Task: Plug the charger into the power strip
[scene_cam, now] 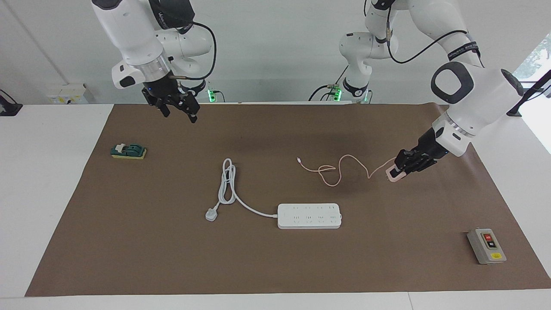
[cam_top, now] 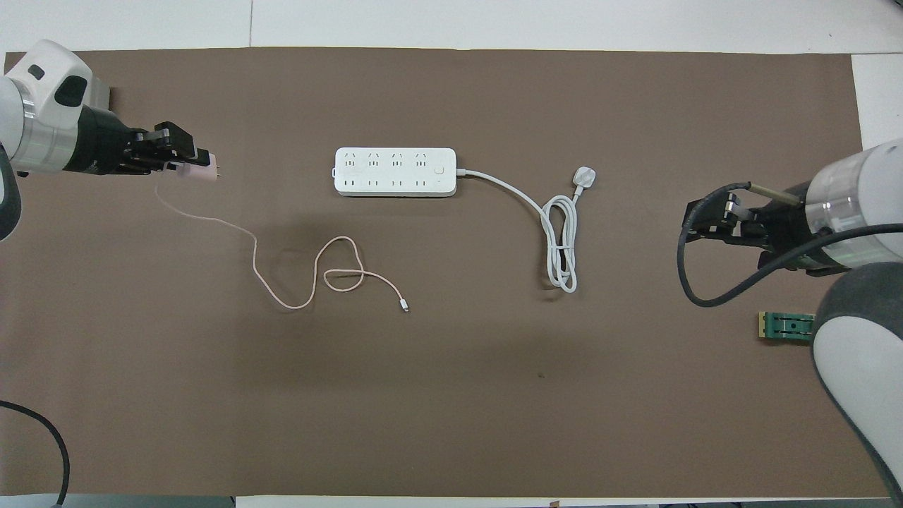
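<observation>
Step in hand, as judged: carry phase, charger gripped but not yet brought to a socket. Left gripper (scene_cam: 395, 174) is clamped on the charger (scene_cam: 392, 174), a small pale pink cube, held up over bare mat toward the left arm's end of the table, well apart from the power strip (scene_cam: 309, 215). In the overhead view the charger (cam_top: 200, 171) points its 2 short metal prongs sideways, toward the strip's end, not down at the sockets. Its thin pink cable (cam_top: 310, 271) trails from the cube onto the mat, runs nearer the robots than the strip, curls into 1 loose loop and ends in a small connector lying free. Power strip (cam_top: 395, 171) lies flat mid-table, long white bar with rounded corners, 2 rows of outlet holes facing up; its thick white cord (scene_cam: 228, 183) leads off toward the right arm's end and is bundled there, white 3-pin plug (cam_top: 585, 176) lying beside the bundle. Right gripper (scene_cam: 178, 108) hangs open and empty, raised near the robots' edge of the mat at the right arm's end; that arm is still moving away. Next move probably calls for: turn the wrist so the prongs face down, travel over a 2-slot outlet, line up, press straight in. Strip is loose, may slide.
</observation>
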`<state>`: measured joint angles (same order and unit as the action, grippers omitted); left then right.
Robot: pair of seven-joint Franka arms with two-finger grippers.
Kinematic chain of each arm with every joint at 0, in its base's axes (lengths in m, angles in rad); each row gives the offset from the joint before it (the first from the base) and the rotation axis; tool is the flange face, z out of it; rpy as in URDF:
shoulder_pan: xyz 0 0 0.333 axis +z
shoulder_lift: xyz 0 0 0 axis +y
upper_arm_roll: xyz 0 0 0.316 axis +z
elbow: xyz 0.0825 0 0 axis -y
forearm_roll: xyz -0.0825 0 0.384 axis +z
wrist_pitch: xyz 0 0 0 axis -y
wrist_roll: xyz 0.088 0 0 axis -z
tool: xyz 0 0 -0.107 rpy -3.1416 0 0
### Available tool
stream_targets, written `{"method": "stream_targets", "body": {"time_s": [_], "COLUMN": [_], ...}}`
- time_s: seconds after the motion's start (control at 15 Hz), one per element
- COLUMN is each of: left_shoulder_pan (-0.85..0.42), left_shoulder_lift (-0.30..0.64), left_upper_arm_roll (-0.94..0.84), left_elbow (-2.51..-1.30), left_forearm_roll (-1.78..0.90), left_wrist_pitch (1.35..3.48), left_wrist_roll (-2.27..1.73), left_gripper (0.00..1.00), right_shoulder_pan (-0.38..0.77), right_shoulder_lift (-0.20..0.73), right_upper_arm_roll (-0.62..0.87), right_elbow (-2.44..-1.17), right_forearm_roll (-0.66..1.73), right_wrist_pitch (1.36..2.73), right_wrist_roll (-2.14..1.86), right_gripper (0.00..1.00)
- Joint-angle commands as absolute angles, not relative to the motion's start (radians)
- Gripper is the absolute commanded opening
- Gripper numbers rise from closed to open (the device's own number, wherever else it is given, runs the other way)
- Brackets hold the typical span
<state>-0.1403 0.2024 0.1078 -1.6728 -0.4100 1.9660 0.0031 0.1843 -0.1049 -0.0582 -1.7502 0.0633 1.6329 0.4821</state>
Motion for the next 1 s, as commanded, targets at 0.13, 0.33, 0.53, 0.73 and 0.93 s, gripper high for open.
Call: {"method": "stream_targets", "body": {"time_s": [0.13, 0.33, 0.53, 0.73, 0.93], "left_shoulder_pan": [-0.160, -0.178, -0.196, -0.233, -0.267], "left_shoulder_lift": [0.186, 0.192, 0.198, 0.201, 0.199], "left_upper_arm_roll": [0.112, 0.112, 0.114, 0.113, 0.115], "left_elbow": [-1.628, -1.595, -1.588, -1.588, -1.588], "left_forearm_roll": [-0.296, -0.201, -0.141, -0.109, -0.098], "left_wrist_pitch": [1.884, 1.881, 1.903, 1.965, 1.922], "left_wrist_roll": [-0.104, -0.239, -0.711, -0.867, -0.970], "left_gripper": [0.00, 0.00, 0.00, 0.00, 0.00], "right_shoulder_pan": [0.075, 0.046, 0.025, 0.025, 0.025], "right_shoulder_lift": [-0.081, -0.064, -0.025, -0.037, -0.044], "right_upper_arm_roll": [-0.041, -0.055, -0.055, -0.049, -0.049], "right_elbow": [-1.690, -1.693, -1.691, -1.716, -1.729], "right_forearm_roll": [0.048, 0.026, -0.005, -0.006, -0.003], "right_wrist_pitch": [1.589, 1.583, 1.583, 1.592, 1.586], "right_wrist_roll": [0.388, 0.234, 0.215, 0.218, 0.219], "right_gripper": [1.00, 1.00, 1.00, 1.00, 1.00]}}
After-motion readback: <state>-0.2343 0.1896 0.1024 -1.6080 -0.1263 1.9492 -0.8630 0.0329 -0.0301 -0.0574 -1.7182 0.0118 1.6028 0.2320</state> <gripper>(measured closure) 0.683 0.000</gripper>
